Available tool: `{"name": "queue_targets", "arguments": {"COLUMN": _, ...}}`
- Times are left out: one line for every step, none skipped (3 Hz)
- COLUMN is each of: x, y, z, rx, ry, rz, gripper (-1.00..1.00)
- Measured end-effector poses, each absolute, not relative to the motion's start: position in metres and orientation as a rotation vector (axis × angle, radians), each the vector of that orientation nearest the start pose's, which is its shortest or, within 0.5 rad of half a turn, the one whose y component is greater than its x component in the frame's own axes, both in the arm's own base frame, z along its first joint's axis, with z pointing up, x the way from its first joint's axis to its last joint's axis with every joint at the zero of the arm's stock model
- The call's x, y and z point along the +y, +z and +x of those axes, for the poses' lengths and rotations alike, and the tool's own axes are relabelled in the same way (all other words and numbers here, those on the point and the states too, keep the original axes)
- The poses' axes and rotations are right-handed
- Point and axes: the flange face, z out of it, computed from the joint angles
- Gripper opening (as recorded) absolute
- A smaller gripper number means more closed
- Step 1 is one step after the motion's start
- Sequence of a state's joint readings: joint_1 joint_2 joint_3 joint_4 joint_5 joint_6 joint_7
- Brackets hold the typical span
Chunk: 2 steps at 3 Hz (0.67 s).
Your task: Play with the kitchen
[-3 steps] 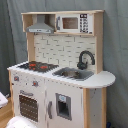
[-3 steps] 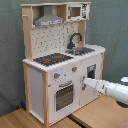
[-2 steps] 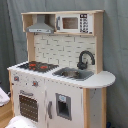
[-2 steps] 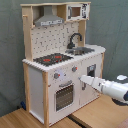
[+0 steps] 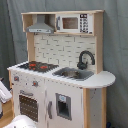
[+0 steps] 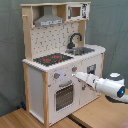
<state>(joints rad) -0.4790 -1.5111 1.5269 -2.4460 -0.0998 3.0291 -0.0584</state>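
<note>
Robot test space or lab, staged rather than lived in. Plain grey-green curtain hung as a backdrop behind everything in both exterior views. Bare wooden tabletops underneath, seam visible in the second exterior view. One prop only: a child's toy kitchen in white and light wood, with grey hood, small microwave, black faucet and red-ringed stovetop. White robot arm reaching in from the second exterior view's right.

grey curtain, wooden tabletop
</note>
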Motion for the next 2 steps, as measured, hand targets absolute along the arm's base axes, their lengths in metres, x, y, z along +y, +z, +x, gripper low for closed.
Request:
{"name": "queue_targets", "arguments": {"x": 0.478, "y": 0.344, "z": 0.233, "rx": 1.326, "ry": 1.251, "rz": 1.139, "gripper": 1.00}}
{"name": "queue_targets", "arguments": {"x": 0.486, "y": 0.339, "z": 0.250, "rx": 1.330, "ry": 1.299, "rz": 1.169, "gripper": 1.00}}
